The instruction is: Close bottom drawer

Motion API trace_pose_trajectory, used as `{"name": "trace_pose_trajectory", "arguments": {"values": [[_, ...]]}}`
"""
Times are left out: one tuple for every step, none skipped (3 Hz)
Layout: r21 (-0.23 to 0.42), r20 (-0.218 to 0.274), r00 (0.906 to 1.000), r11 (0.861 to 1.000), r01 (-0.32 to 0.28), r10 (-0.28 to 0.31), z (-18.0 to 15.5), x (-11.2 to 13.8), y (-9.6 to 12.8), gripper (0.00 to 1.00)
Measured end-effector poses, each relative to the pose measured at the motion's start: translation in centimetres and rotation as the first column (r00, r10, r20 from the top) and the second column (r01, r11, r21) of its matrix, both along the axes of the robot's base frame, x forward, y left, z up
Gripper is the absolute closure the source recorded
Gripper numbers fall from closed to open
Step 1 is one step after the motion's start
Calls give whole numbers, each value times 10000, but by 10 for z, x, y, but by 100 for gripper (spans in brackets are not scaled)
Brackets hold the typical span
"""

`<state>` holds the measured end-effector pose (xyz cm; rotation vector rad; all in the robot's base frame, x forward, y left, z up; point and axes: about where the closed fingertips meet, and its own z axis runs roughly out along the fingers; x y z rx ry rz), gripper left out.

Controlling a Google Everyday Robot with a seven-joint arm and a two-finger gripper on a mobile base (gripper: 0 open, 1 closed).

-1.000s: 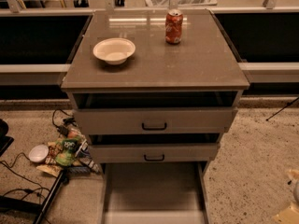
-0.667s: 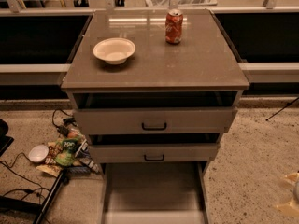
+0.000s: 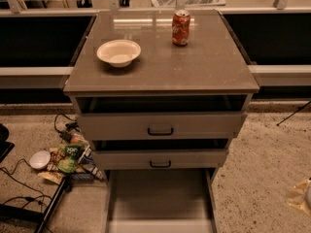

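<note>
Bottom drawer point(image 3: 160, 198), a shallow smooth grey tray, lies open; claw point(image 3: 302, 198) low right, state unclear

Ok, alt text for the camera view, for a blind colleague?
The bottom drawer is pulled far out; the two drawers above sit slightly open. A bowl and can stand on the cabinet top. The gripper is at the lower right edge, clear of the drawer.

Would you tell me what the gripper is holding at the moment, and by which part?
Nothing, as far as can be seen: the gripper sits at the lower right edge of the view, apart from the open bottom drawer.
</note>
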<state>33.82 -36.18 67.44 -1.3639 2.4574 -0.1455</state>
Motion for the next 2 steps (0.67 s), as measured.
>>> {"name": "trace_pose_trajectory", "arguments": {"values": [[-136,-49,9997,9996,-252,251,-8,1,10,100],[179,-1075,9937,9994,-310,328,-113,-16,25,100]]}}
